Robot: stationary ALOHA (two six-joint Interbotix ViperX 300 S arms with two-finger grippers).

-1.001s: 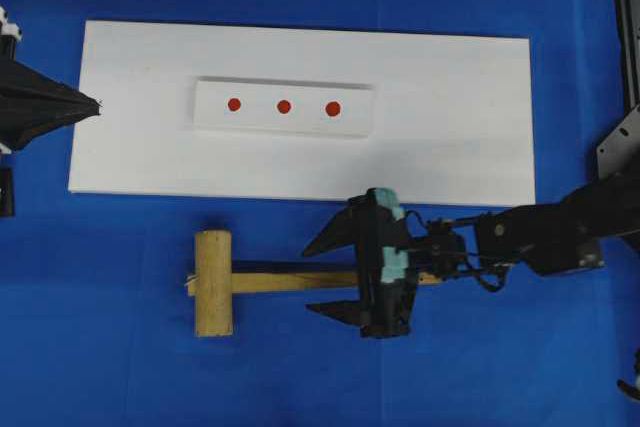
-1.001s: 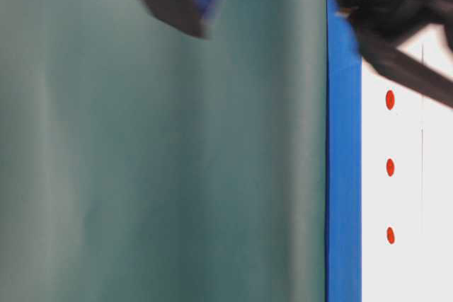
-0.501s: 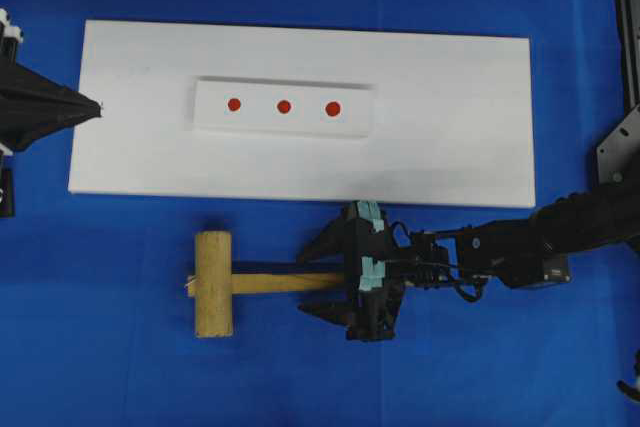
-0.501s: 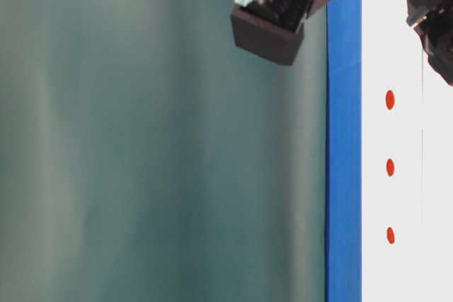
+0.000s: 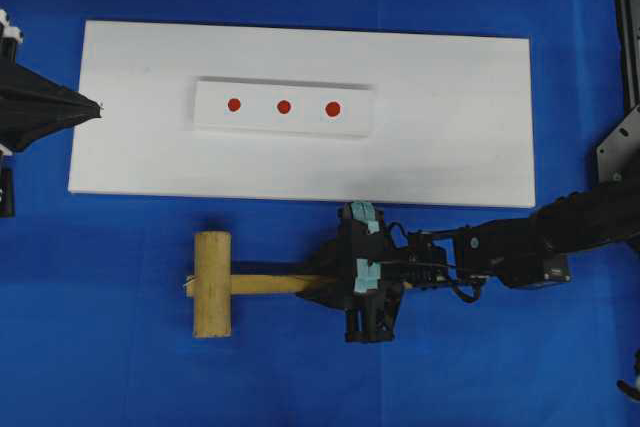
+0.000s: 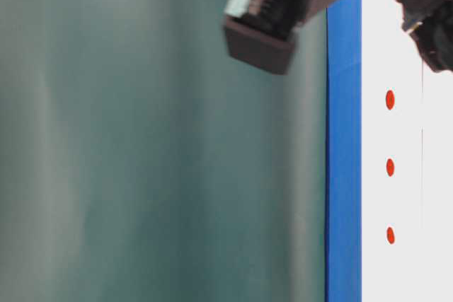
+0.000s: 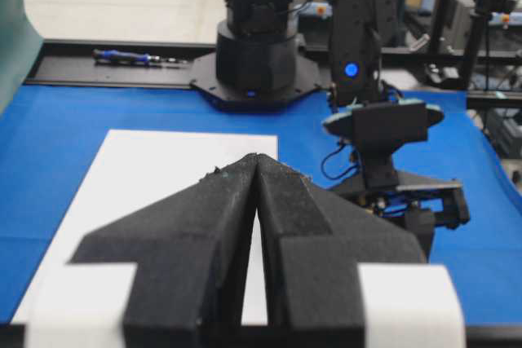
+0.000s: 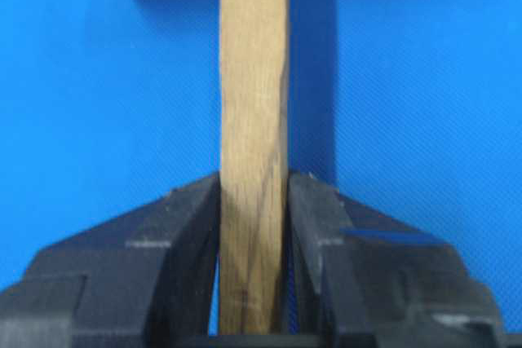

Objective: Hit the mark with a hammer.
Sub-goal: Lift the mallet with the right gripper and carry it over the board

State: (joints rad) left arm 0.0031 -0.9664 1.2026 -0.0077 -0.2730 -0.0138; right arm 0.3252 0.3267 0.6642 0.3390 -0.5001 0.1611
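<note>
Right end effector (image 8: 253, 270) clenched on the hammer (image 5: 235, 283) handle's middle, near the tabletop's front edge. Rigid wood; head-heavy, may pivot. Left end effector (image 7: 257, 201) clenched, empty.

Blue table cover (image 5: 120, 347), teal curtain (image 6: 141, 175), cluttered lab behind.

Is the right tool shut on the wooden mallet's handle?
Yes: right tool pads press both sides of the light wooden mallet's flat handle.

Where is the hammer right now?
In the overhead view the hammer lies on the blue cloth just below the white board, left of centre, head to the left, its handle clamped in the right end effector.
</note>
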